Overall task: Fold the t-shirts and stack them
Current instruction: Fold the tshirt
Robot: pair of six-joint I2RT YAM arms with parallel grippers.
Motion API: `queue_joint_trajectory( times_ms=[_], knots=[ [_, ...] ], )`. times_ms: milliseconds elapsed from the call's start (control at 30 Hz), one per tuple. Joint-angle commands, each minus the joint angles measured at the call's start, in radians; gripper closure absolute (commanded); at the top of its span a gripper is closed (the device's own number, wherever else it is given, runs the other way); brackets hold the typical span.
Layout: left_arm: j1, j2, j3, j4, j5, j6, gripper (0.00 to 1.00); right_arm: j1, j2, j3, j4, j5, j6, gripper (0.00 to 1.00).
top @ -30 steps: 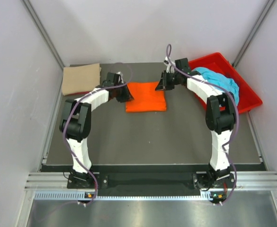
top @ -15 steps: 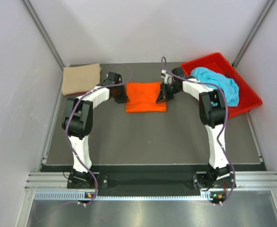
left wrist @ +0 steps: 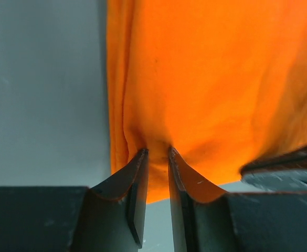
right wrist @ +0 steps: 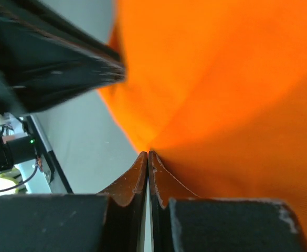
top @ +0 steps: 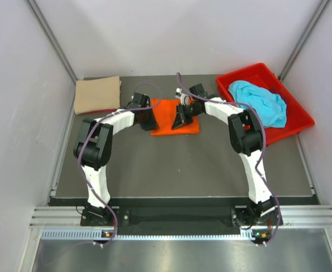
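Orange t-shirt (top: 164,112), folded to a rectangle, lies on the worktop (top: 183,164), centred toward the far edge. Left fingers (left wrist: 136,181), a narrow slit apart, are at its left border; right fingers (right wrist: 135,181), pressed together, clamp a fold of it. Tan t-shirt (top: 97,94) lies folded at the far-left corner; turquoise t-shirt (top: 262,102) is heaped in the red bin (top: 299,116).
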Motion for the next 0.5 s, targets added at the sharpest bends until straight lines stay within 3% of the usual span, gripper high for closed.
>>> queue_joint_trajectory(
  times_ms=[0, 167, 267, 367, 467],
  knots=[
    [0.005, 0.02, -0.041, -0.019, -0.106, 0.006, 0.73, -0.041, 0.053, 0.015, 0.032, -0.008, -0.007, 0.98],
    [0.005, 0.011, -0.02, -0.082, -0.163, 0.014, 0.73, -0.075, 0.074, 0.09, -0.086, 0.075, -0.072, 0.97],
    [0.005, -0.013, 0.022, -0.119, -0.163, 0.018, 0.72, -0.081, 0.005, 0.078, -0.127, 0.139, -0.083, 0.9],
    [0.005, -0.068, 0.074, -0.156, -0.137, 0.027, 0.68, -0.078, -0.107, 0.013, -0.121, 0.205, -0.057, 0.79],
    [0.005, -0.107, 0.109, -0.176, -0.093, 0.044, 0.58, -0.078, -0.231, -0.1, -0.077, 0.3, -0.022, 0.6]
  ],
)
